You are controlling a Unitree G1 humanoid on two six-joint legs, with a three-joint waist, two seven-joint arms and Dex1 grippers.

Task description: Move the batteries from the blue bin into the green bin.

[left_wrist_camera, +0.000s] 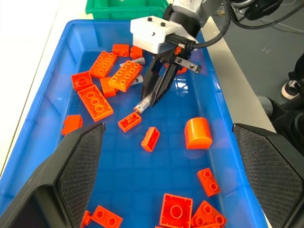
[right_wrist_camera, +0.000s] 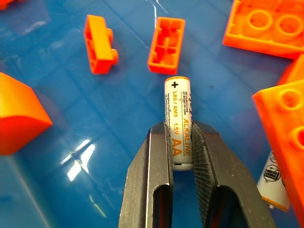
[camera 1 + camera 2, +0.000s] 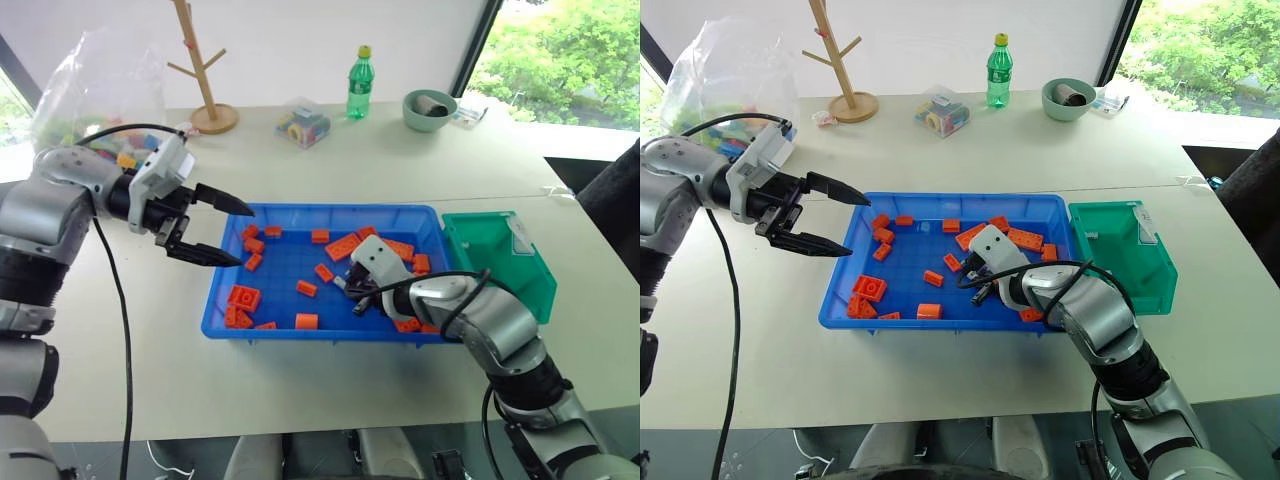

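The blue bin (image 3: 320, 209) lies in the middle of the table with several orange bricks (image 3: 343, 246) scattered in it. My right gripper (image 2: 179, 130) reaches down into its right part and is shut on one of the batteries (image 2: 178, 118), a white AA cell lying on the bin floor. A second battery (image 2: 274, 183) lies just beside it, partly under a brick. The green bin (image 3: 500, 262) stands against the blue bin's right end. My left gripper (image 3: 244, 236) hangs open above the blue bin's left edge, holding nothing.
At the back of the table stand a wooden mug tree (image 3: 205, 70), a box of coloured toys (image 3: 303, 122), a green bottle (image 3: 360, 85) and a pale-green bowl (image 3: 428, 108). A plastic bag (image 3: 90, 90) sits at the far left.
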